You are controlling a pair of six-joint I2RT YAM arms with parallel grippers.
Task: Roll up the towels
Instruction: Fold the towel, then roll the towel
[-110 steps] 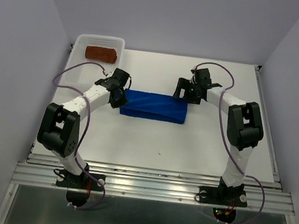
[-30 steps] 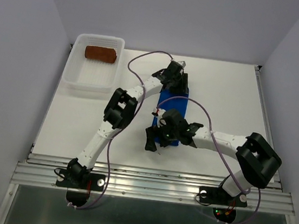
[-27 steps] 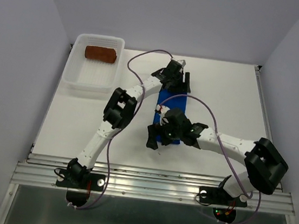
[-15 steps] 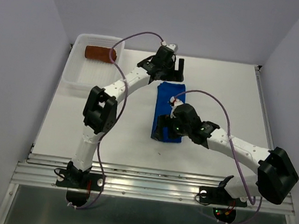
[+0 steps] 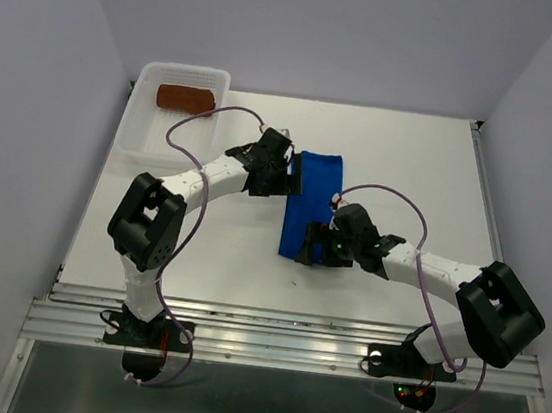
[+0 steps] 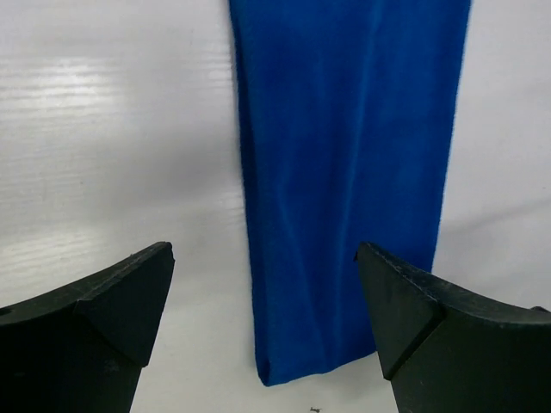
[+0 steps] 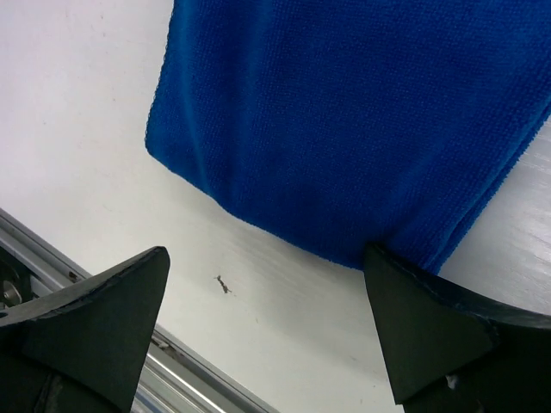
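Note:
The blue towel (image 5: 314, 196) lies folded into a long narrow strip running from far to near at mid-table. My left gripper (image 5: 293, 175) hovers open just left of the strip's far half. In the left wrist view the blue towel (image 6: 344, 172) fills the space ahead and my left gripper (image 6: 263, 254) holds nothing. My right gripper (image 5: 311, 245) stands open over the strip's near end. In the right wrist view the blue towel (image 7: 344, 112) has its folded end at my right gripper (image 7: 265, 254), one finger against its edge. The brown towel (image 5: 186, 100) lies rolled in the basket.
The white perforated basket (image 5: 154, 133) stands at the far left corner of the table. A metal rail (image 5: 281, 333) runs along the near edge, just beyond the towel's near end. Walls close in on the left and right.
My left gripper opened and drew back from the towel's far end to its left side. The right gripper slid down to the near end. The towel, once crosswise, now lies lengthwise.

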